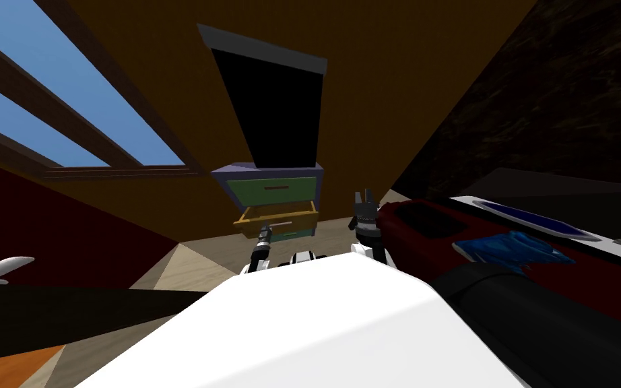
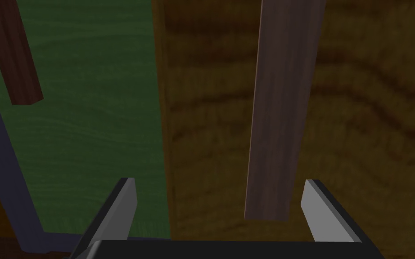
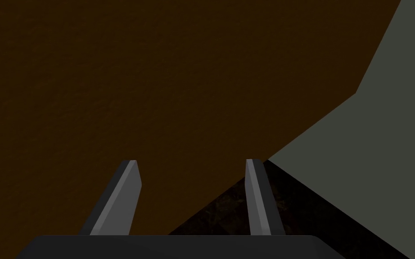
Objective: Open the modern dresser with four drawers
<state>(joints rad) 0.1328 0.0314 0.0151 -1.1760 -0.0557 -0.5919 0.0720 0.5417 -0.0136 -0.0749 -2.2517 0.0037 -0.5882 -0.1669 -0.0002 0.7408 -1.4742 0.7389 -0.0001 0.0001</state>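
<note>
Left hand point(image 2: 222, 209) released, fingers either side of grey-brown bar handle point(image 2: 278, 112) on yellow wood-grain drawer point(image 1: 277, 217), partly out of purple-framed dresser point(image 1: 232, 174), ctr of head view. Clamp bar squarely before pulling; pull straight back, no twist. Right hand point(image 1: 365, 202) released, idle beside dresser, ctr-right.

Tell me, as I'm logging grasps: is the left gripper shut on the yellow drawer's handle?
No: the left gripper is open, its fingers standing clear on either side of the handle on the yellow drawer.
</note>
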